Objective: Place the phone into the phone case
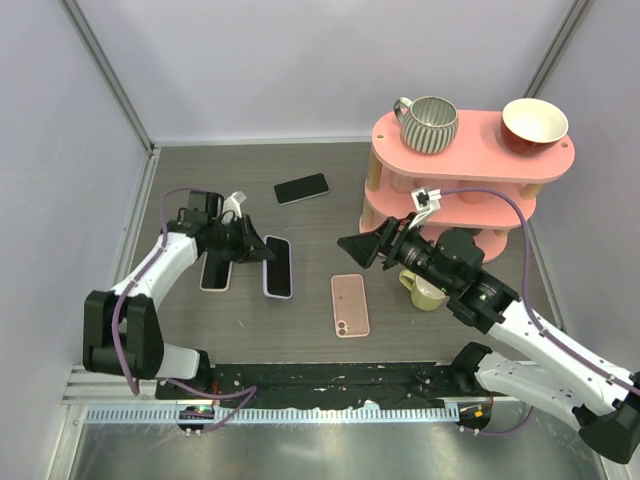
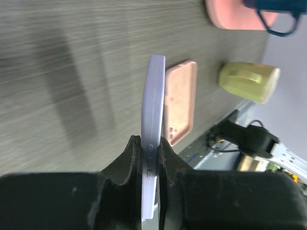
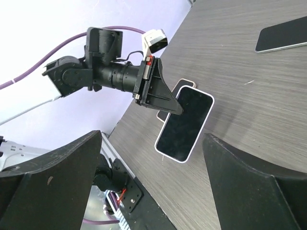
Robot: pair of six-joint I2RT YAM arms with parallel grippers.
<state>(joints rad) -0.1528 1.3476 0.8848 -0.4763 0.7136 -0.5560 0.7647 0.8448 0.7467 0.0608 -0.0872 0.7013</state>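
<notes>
We see the left gripper (image 2: 150, 146) at the bottom of the frame, its black fingers (image 2: 128, 160) pinched on a lavender phone (image 2: 154, 96). The phone is turned edge-on to us, with its side buttons between the fingertips. It rises away from us over a dark grey wood-grain table (image 2: 72, 72). Just beyond it on the right, a pink phone case (image 2: 181, 98) lies flat on the table. Further right a yellow-green mug (image 2: 248, 81) stands upright near the table's edge. A pink shelf (image 2: 230, 14) fills the top right corner, partly crossed by a dark, blurred shape.
</notes>
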